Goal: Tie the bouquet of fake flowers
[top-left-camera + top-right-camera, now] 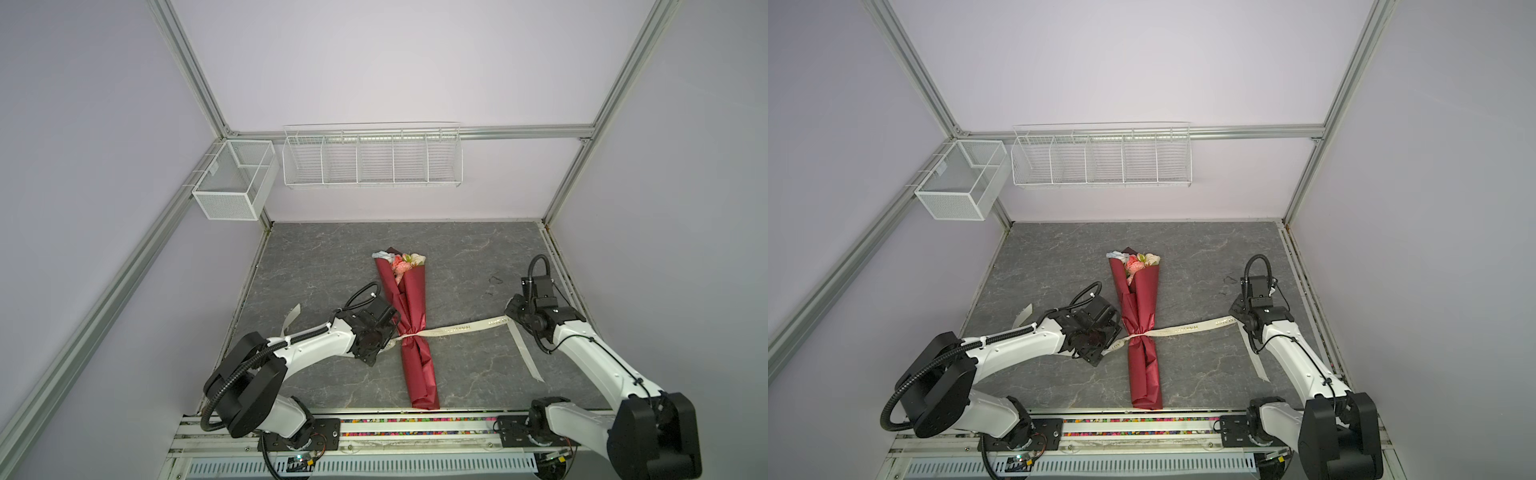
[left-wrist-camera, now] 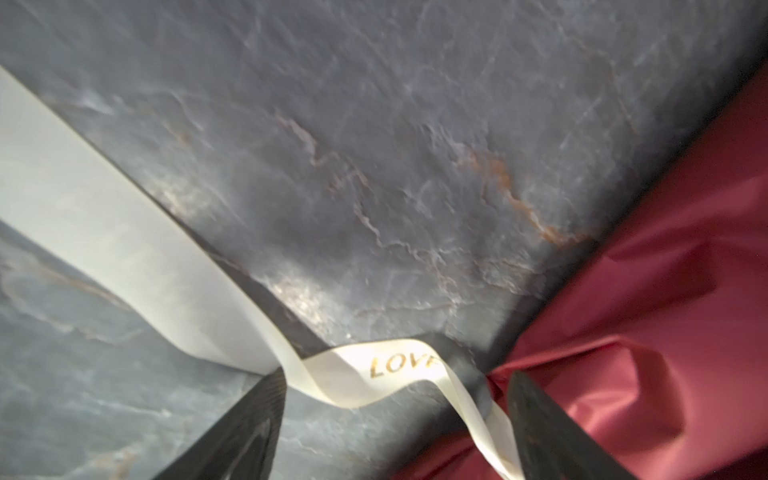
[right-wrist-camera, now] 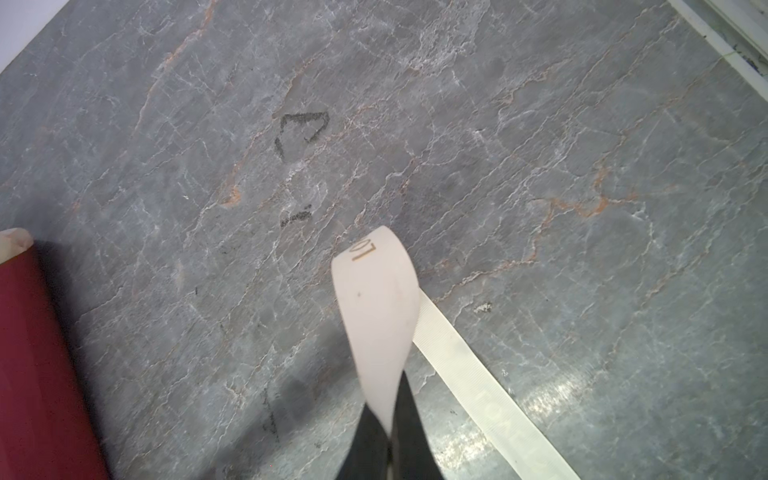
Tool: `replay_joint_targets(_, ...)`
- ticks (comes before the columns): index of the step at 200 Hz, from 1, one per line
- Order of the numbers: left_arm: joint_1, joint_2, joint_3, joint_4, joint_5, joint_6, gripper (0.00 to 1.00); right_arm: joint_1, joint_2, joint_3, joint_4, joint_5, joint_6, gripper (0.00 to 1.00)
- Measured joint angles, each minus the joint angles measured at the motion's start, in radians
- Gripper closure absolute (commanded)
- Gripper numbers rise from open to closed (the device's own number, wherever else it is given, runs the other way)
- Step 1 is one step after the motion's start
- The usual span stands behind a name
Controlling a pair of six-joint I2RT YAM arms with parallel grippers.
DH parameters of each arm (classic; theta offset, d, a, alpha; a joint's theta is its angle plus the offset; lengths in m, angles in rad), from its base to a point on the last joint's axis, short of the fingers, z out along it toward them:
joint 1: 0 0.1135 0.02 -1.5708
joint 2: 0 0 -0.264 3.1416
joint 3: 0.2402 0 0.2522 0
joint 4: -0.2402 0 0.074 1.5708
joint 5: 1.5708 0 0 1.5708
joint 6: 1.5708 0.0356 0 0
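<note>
The left fingers (image 2: 249, 432) stand wide apart astride the cream printed ribbon (image 1: 453, 330), gripping nothing; mid-frame, the dark-red paper-wrapped bouquet of fake flowers (image 1: 411, 316) lies on the grey marbled table (image 1: 324, 257); at right, the right fingers (image 3: 409, 428) pinch the ribbon.

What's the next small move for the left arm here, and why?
Probably close the left gripper on the ribbon strand lying slack between its open jaws, beside the bouquet. The right gripper pinches the other side, so both could then pull the wrap tight.
</note>
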Motion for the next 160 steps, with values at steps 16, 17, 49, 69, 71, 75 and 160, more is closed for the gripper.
replay_joint_targets(16, -0.005, -0.018, -0.001, 0.0, 0.0, -0.021, 0.18, 0.0, 0.0, 0.0, 0.0, 0.0, 0.0, 0.94)
replay_joint_targets(17, -0.005, -0.019, -0.001, 0.0, 0.0, -0.021, 0.18, 0.0, 0.0, 0.0, 0.0, 0.0, 0.0, 0.94)
replay_joint_targets(49, -0.018, -0.047, -0.028, 0.005, -0.001, -0.06, 0.23, 0.0, -0.023, 0.0, -0.005, 0.001, 0.003, 0.94)
replay_joint_targets(69, -0.024, -0.053, -0.058, 0.008, -0.006, -0.078, 0.24, 0.0, -0.039, 0.0, -0.008, 0.002, 0.005, 0.94)
replay_joint_targets(71, -0.025, -0.053, -0.06, 0.008, -0.006, -0.08, 0.24, 0.0, -0.04, 0.0, -0.008, 0.002, 0.005, 0.94)
replay_joint_targets(75, -0.026, -0.053, -0.063, 0.007, -0.01, -0.082, 0.24, 0.0, -0.042, 0.0, -0.009, 0.002, 0.005, 0.94)
replay_joint_targets(160, -0.032, -0.03, -0.064, -0.009, -0.069, -0.117, 0.55, 0.0, -0.047, 0.0, -0.033, 0.004, 0.02, 0.94)
